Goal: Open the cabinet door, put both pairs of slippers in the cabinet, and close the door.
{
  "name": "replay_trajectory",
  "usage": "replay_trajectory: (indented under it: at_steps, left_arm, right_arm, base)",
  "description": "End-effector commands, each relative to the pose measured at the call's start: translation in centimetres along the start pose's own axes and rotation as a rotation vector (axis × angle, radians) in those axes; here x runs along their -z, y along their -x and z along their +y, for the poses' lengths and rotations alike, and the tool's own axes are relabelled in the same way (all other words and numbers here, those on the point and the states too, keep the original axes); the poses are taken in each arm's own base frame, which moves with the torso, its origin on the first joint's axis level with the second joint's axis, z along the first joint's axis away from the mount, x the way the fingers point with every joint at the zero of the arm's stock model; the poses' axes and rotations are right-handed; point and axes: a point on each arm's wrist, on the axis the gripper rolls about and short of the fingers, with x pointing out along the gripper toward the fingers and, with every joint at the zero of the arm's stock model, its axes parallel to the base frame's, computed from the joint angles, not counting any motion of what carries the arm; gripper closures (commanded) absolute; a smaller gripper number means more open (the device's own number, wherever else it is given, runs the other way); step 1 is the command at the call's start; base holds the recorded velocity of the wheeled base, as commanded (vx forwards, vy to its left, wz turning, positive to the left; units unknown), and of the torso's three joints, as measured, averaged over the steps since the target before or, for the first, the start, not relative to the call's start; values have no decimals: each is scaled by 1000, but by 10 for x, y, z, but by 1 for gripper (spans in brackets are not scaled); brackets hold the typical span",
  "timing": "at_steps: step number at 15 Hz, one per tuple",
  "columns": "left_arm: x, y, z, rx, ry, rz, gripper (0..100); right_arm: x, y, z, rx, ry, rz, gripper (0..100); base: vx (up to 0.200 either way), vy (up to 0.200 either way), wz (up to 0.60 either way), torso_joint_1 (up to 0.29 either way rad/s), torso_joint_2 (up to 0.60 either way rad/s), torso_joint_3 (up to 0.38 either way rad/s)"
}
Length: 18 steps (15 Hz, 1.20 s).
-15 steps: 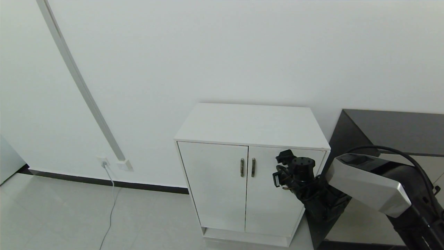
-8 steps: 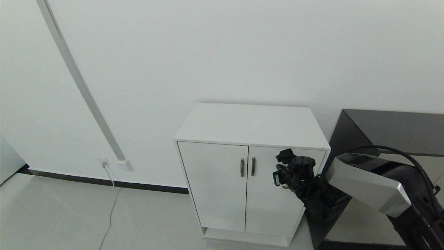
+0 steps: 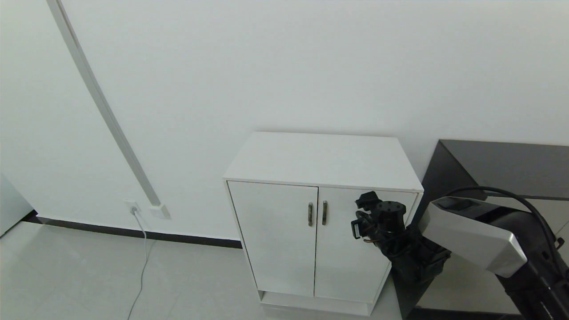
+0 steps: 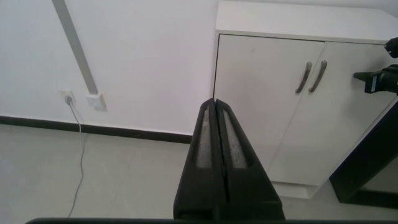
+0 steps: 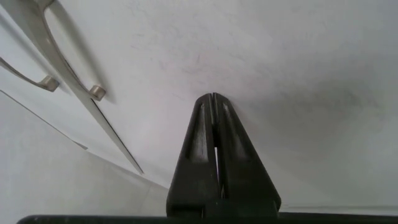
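White wall [image 3: 284, 66], grey floor [image 3: 89, 275]; cabinet [image 3: 322, 178] against wall, fully shut | right gripper [image 5: 214, 98] fingers pressed together, tip just off right door [image 3: 342, 266] | right door handle [image 3: 325, 213] lies to gripper's left, long axis vertical, beside centre seam | right arm nearer; left gripper [image 4: 215, 106] closed, held well back

1 cab [image 3: 320, 160], 2 doors [image 3: 275, 235], 2 hdls [image 3: 310, 214]
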Motion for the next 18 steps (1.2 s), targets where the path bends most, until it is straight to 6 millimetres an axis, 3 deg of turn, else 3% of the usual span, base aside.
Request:
replay_trajectory:
  at_steps: [1, 4, 10, 18]
  left_arm:
    - [0, 0, 0, 0, 1, 1, 100]
    - [0, 0, 0, 0, 1, 1, 100]
    - [0, 0, 0, -1, 1, 1, 100]
    - [0, 0, 0, -3, 1, 1, 100]
  right_arm:
    - [-4, 4, 0, 0, 0, -2, 100]
    - [-9, 14, -3, 0, 0, -2, 100]
    - [-17, 57, -23, 29, -12, -31, 100]
    - [-25, 131, -69, 123, -38, -48, 100]
  base:
    - [0, 0, 0, 0, 0, 0]
    - [0, 0, 0, 0, 0, 0]
    - [0, 0, 0, 0, 0, 0]
    - [0, 0, 0, 0, 0, 0]
